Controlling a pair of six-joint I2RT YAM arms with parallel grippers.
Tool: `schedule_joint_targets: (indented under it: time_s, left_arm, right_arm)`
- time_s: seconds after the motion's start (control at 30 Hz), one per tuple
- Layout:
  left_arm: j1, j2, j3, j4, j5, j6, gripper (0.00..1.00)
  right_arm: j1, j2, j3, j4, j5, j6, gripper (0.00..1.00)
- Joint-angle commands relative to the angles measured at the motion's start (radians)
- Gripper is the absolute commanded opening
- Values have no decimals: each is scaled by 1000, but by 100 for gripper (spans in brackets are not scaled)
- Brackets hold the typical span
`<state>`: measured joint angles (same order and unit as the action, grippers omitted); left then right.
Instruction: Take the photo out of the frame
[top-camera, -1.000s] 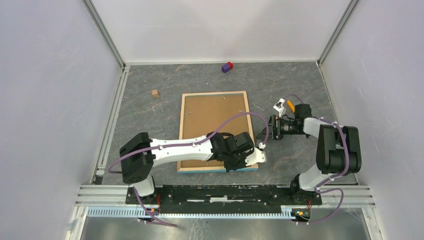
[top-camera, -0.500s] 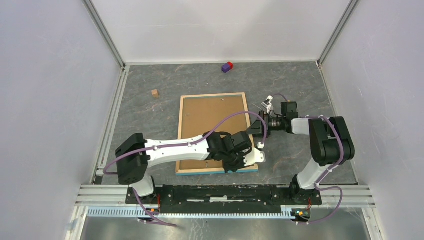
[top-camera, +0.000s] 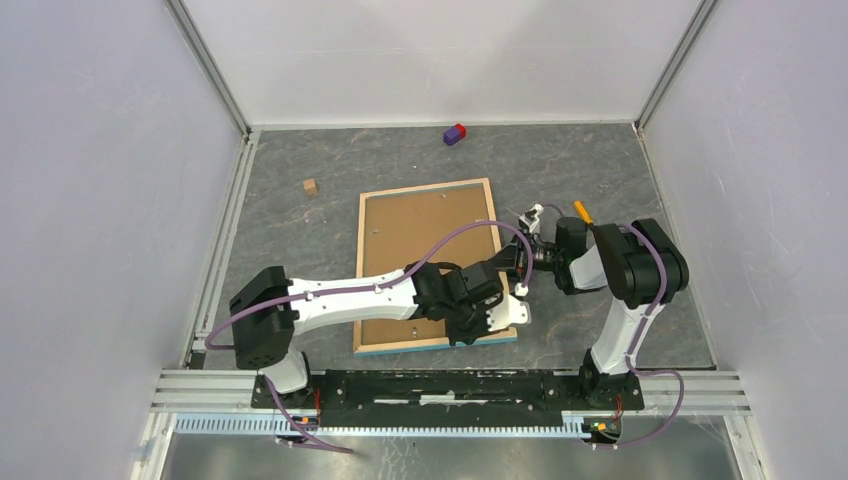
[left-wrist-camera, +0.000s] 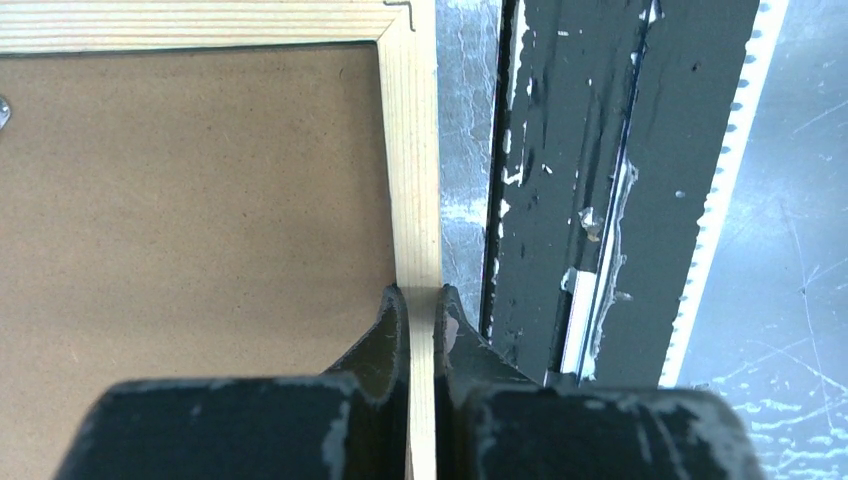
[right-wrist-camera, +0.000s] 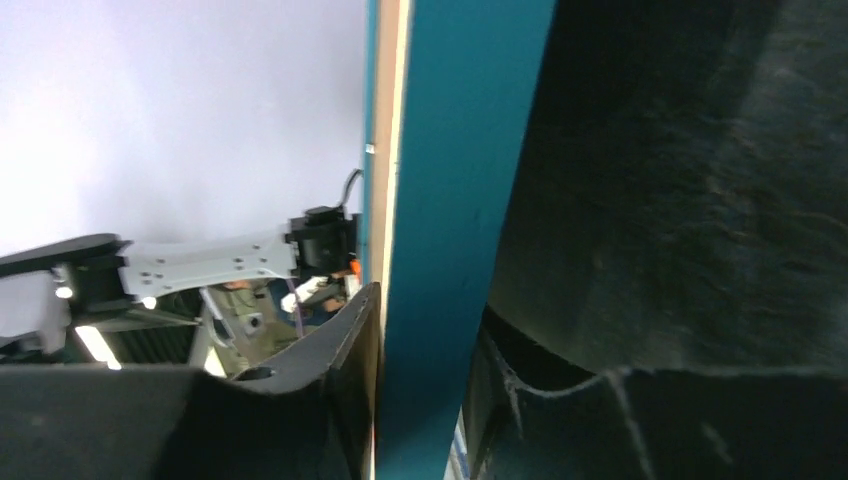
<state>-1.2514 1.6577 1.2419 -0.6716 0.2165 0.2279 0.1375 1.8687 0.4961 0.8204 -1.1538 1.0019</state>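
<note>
The frame (top-camera: 425, 235) lies back-up around the middle of the desk (top-camera: 300, 240). Its brown fibreboard panel faces the ceiling, and its long sides run from the near edge toward the far edge, turned a little askew. Its short near end sits close to the black rail along the desk's near edge, where a thin strip of blue border shows below the light wood rim.

The left pincer (top-camera: 497, 318) is on the frame's short near end, between its middle and the right corner. In the left wrist view this pincer (left-wrist-camera: 421, 300) is closed on the wood rim (left-wrist-camera: 415, 180), one finger on the fibreboard side and the other on the outer side, toward the rail.

The right pincer (top-camera: 514, 262) reaches in from the desk's right edge and meets the frame's long right side about halfway along. In the right wrist view it (right-wrist-camera: 425, 320) is clamped on that side, with the blue border (right-wrist-camera: 450, 200) filling the gap between the two fingers. The dark surface beside it is too blurred to show whether this side is off the desk.

A purple-and-red block (top-camera: 455, 134) rests by the far edge, well apart from the frame. A small wooden cube (top-camera: 310, 186) sits toward the far left corner, near the frame's far left corner but not touching it.
</note>
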Motion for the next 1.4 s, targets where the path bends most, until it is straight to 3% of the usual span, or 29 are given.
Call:
schedule_joint_targets:
  time_s: [0.0, 0.2, 0.27, 0.4, 0.5, 0.63, 0.77, 1.0, 1.17, 1.37]
  left_arm:
    - [20, -61, 46, 89, 63, -37, 2]
    - [60, -66, 54, 104, 132, -83, 7]
    - [74, -64, 59, 109, 140, -94, 16]
    - [84, -67, 73, 107, 85, -97, 54]
    - [84, -76, 85, 95, 17, -78, 99]
    - [86, -100, 91, 81, -86, -50, 100]
    - [90, -125, 79, 73, -121, -30, 100]
    - [137, -161, 37, 83, -93, -59, 100]
    - [255, -204, 10, 116, -48, -106, 100]
    - [283, -196, 114, 28, -360, 66, 100]
  right_arm:
    - [23, -14, 4, 289, -45, 188, 32]
    - [34, -62, 40, -85, -13, -101, 0]
    - [34, -60, 56, -136, -12, -139, 0]
    - [34, -70, 71, -174, -7, -166, 0]
    - [34, -98, 96, -301, 11, -268, 0]
    - [34, -134, 150, -494, 39, -426, 0]
    - [33, -161, 175, -567, 56, -489, 0]
    - [32, -182, 179, -576, 46, -508, 0]
    - [26, -227, 220, -680, 70, -592, 0]
    - [9, -267, 280, -798, 103, -688, 0]
